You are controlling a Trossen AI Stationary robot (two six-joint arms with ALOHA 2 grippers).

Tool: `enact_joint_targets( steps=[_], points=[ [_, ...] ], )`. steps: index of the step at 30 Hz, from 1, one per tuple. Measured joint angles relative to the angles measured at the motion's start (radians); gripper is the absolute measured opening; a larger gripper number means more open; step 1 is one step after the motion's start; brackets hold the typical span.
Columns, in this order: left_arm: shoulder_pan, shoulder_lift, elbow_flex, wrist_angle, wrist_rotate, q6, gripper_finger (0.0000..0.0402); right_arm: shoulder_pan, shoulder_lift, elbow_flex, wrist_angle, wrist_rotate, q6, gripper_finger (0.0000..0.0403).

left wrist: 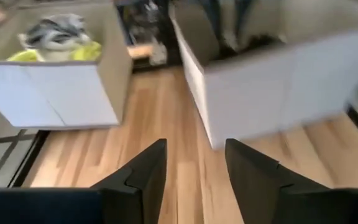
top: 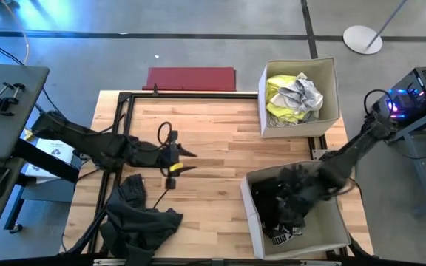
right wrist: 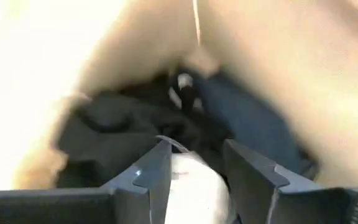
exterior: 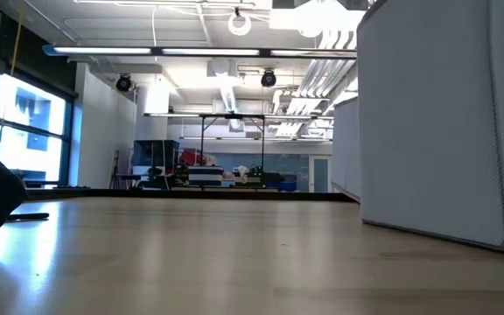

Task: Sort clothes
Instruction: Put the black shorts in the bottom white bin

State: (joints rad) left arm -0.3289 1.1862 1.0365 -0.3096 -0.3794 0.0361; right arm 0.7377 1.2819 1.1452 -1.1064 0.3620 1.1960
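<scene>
Two boxes take the sorted clothes: the far box holds the yellow and patterned garments, the near box the dark clothes. Inside the near box the right gripper has its fingers parted around something pale. The left gripper hovers open and empty over bare table; next it likely must reach the dark grey pile near the table's front edge

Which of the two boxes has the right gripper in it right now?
The near box holding dark clothes: the right gripper is down inside it. The far box holds the neon yellow and grey-white garments.
</scene>
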Motion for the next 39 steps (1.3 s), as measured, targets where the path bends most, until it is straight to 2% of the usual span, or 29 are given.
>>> enact_joint_targets(
  steps=[3, 6, 9, 10, 12, 14, 17, 20, 24, 26, 31, 35, 39],
  points=[
    [-0.07, 0.0, 0.065, -0.193, -0.017, 0.05, 0.0141, 0.095, 0.0, 0.101, -0.08, 0.227, 0.017, 0.0139],
    [-0.163, 0.019, 0.104, -0.35, -0.142, 0.031, 0.0131, 0.188, 0.0, 0.137, -0.058, 0.551, -0.095, 0.014],
    [-0.233, 0.054, 0.151, -0.528, -0.164, -0.113, 0.0127, 0.242, 0.0, 0.112, 0.044, 0.854, -0.22, 0.014],
    [-0.249, 0.067, 0.169, -0.578, -0.144, -0.181, 0.0127, 0.249, 0.0, 0.099, 0.07, 0.926, -0.247, 0.014],
    [-0.278, 0.088, 0.185, -0.667, -0.083, -0.334, 0.0127, 0.24, 0.0, 0.078, 0.122, 1.0, -0.262, 0.014],
    [-0.293, 0.105, 0.184, -0.715, -0.008, -0.465, 0.0127, 0.213, 0.0, 0.061, 0.147, 1.022, -0.263, 0.014],
    [-0.312, 0.14, 0.176, -0.768, 0.092, -0.575, 0.0127, 0.16, 0.011, 0.036, 0.155, 1.025, -0.263, 0.014],
    [-0.327, 0.18, 0.139, -0.75, 0.184, -0.651, 0.0132, 0.101, 0.024, 0.013, 0.152, 1.024, -0.283, 0.014],
    [-0.329, 0.223, 0.074, -0.667, 0.368, -0.776, 0.0158, 0.032, 0.027, -0.009, 0.157, 1.016, -0.306, 0.014],
    [-0.329, 0.244, 0.03, -0.599, 0.45, -0.791, 0.0172, 0.005, 0.027, -0.014, 0.158, 1.005, -0.307, 0.0139],
    [-0.336, 0.327, -0.102, -0.474, 0.552, -0.759, 0.0188, -0.034, 0.027, -0.015, 0.162, 0.954, -0.323, 0.0139],
    [-0.335, 0.427, -0.185, -0.443, 0.563, -0.685, 0.0163, -0.038, 0.027, -0.015, 0.162, 0.906, -0.325, 0.0139],
    [-0.322, 0.502, -0.192, -0.424, 0.6, -0.562, 0.0085, -0.037, 0.027, -0.015, 0.172, 0.878, -0.326, 0.0139]
  ],
)
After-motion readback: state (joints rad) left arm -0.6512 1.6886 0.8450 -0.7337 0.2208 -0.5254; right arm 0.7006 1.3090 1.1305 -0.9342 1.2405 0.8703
